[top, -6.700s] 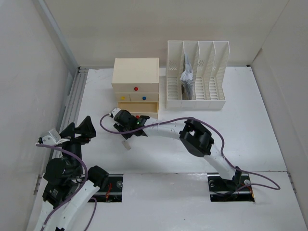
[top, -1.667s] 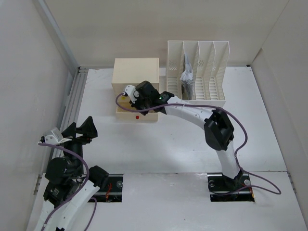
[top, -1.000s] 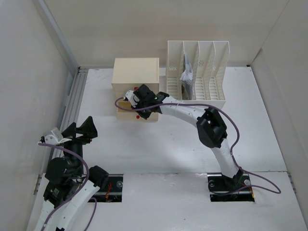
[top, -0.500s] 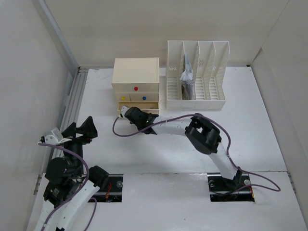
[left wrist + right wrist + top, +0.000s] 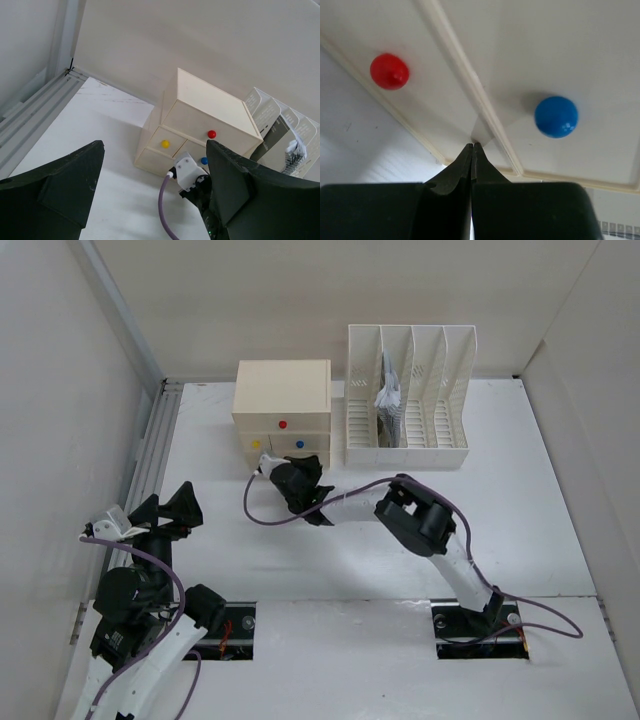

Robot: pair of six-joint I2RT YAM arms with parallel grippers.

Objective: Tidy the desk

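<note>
Shut goes the bottom drawer (image 5: 420, 90): half a second ago it still stuck out of the drawer box (image 5: 282, 390), and now its front sits level with the drawers above. The right gripper (image 5: 471, 146) has followed it in. Its fingers are pinched together with nothing between them, and their tips sit right at the seam on the box front. From the wrist camera, the bottom drawer's red knob (image 5: 390, 71) is off to the left of those tips and a blue knob (image 5: 556, 116) off to the right. A yellow knob (image 5: 165, 144) shows on the neighbouring small drawer. Down at the near left corner, the left gripper (image 5: 168, 508) hasn't budged. It hangs above the surface with its fingers spread wide and empty, pointing toward the box. The desk (image 5: 520, 490) spreads white and flat under both arms, with pale walls around it and a grooved rail (image 5: 150, 450) running along its left edge. The drawer box stands at the far edge, left of centre. The file rack (image 5: 410, 390) stands just beside it to the right, with papers (image 5: 388, 400) upright in one of its left slots. A purple cable (image 5: 262, 515) loops off the right wrist over the desk.
</note>
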